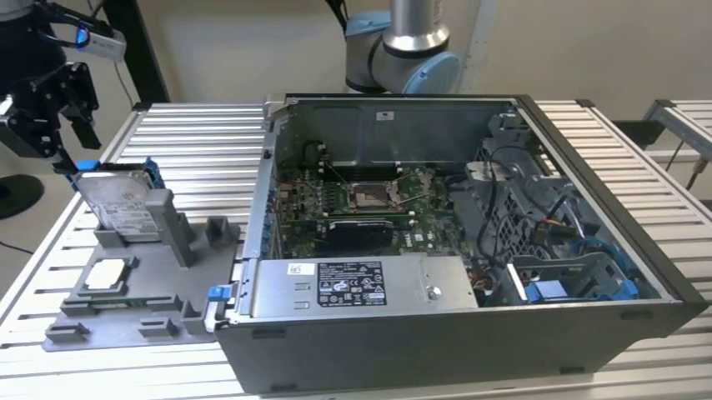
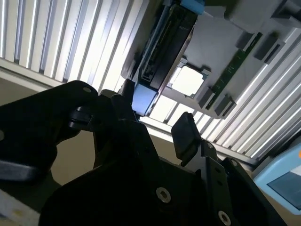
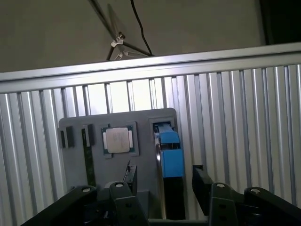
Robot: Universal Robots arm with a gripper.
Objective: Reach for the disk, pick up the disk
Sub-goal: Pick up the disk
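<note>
First wrist view showed the gripper [image 3: 165, 174] with fingers apart above the upright disk [image 3: 170, 153], not touching; an off-centre descent could, I think, tip it in the grey holder [image 3: 141, 117].

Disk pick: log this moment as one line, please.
gripper: open, poised over disk's top end | disk: upright in grey holder, not gripped | stage: reaching

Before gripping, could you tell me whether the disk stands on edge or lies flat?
On edge: the disk stands leaning in a slot of the grey holder, its labelled face showing.
</note>
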